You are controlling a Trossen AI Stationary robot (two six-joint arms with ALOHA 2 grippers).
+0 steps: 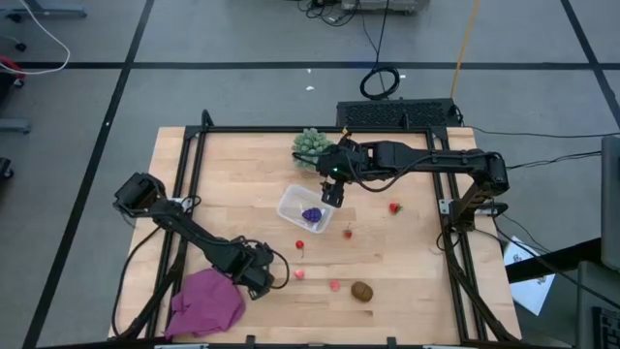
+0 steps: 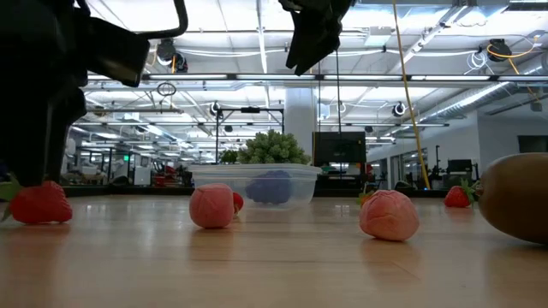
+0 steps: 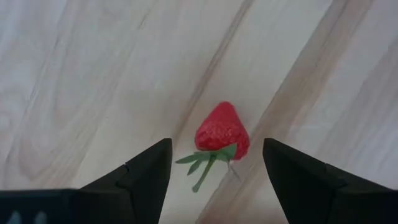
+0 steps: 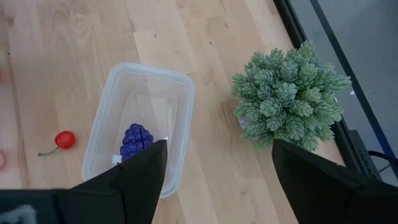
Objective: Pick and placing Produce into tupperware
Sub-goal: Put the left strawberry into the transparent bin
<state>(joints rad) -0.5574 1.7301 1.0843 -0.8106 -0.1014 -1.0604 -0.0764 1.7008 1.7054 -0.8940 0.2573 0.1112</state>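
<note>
A red strawberry (image 3: 222,130) with a green stalk lies on the wooden table; it also shows at the left of the low view, strawberry (image 2: 38,204). My left gripper (image 3: 216,148) points down over it, open, one finger on each side and clear of it. The clear tupperware (image 1: 295,206) stands mid-table with a purple piece (image 4: 137,142) inside. My right gripper (image 1: 332,191) hangs open above the tupperware's far right corner, holding nothing. Loose produce lies around: a cherry (image 1: 299,245), a red piece (image 1: 348,233), a strawberry (image 1: 394,206), two pink pieces (image 1: 299,273) (image 1: 335,285) and a brown oval (image 1: 361,291).
A pale-green spiky ball (image 1: 312,145) sits just beyond the tupperware at the table's far edge. A magenta cloth (image 1: 205,302) lies at the near left corner beside my left gripper (image 1: 260,279). A black frame (image 1: 291,129) runs around the table.
</note>
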